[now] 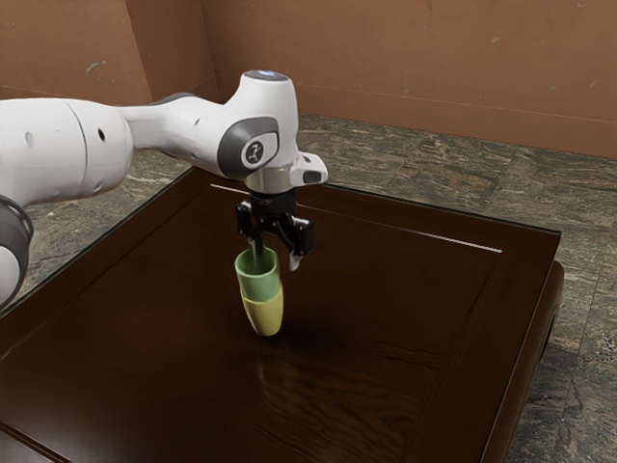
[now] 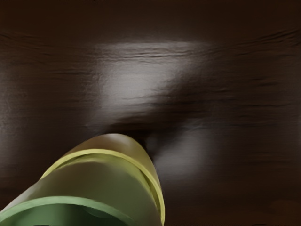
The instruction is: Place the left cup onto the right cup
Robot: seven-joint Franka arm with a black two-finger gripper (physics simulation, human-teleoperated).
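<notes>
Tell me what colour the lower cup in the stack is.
Yellow; the lower cup shows best in the exterior view, beneath the green cup.

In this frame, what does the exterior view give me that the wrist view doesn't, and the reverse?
Exterior view: the white arm, the gripper open above the cups with one finger inside the green cup, the table with its raised rim, and the stone floor. Wrist view: a bright sheen on the wood beyond the cups. Both: the green cup nested in the yellow cup on the dark table.
</notes>
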